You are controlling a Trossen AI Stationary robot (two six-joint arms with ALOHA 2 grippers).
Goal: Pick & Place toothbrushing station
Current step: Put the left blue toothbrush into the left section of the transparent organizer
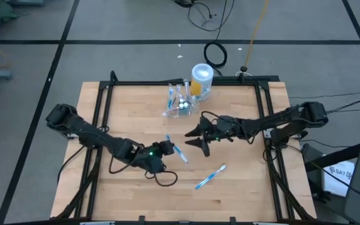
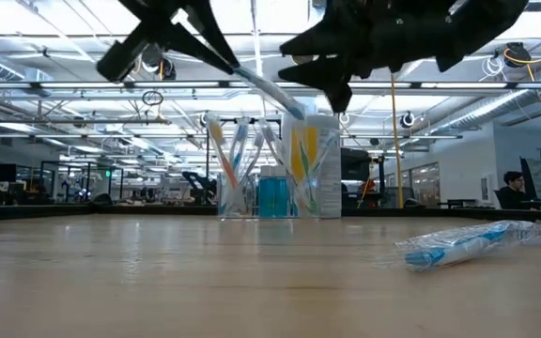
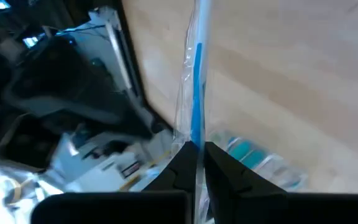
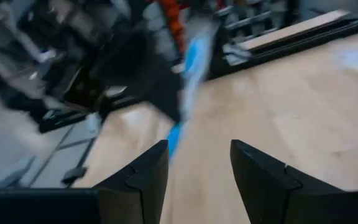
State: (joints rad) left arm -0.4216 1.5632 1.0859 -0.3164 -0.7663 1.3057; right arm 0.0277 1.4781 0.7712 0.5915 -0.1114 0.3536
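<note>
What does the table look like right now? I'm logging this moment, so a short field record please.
left hand: shut on a wrapped blue toothbrush, raised off the table
right hand: open, empty, facing the left hand
clear cup: upright at the table's far edge, holding toothbrushes
yellow container: beside the cup
second wrapped toothbrush: lying on the table

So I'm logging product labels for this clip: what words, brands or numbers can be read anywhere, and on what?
None can be read with certainty.
White tag on the floor, right of the table: dark print, too small to read.
Yellow container: no print readable.
Wrapped toothbrush on the table: wrapper print blurred.
Labels on equipment in the left wrist view: blurred.
</note>
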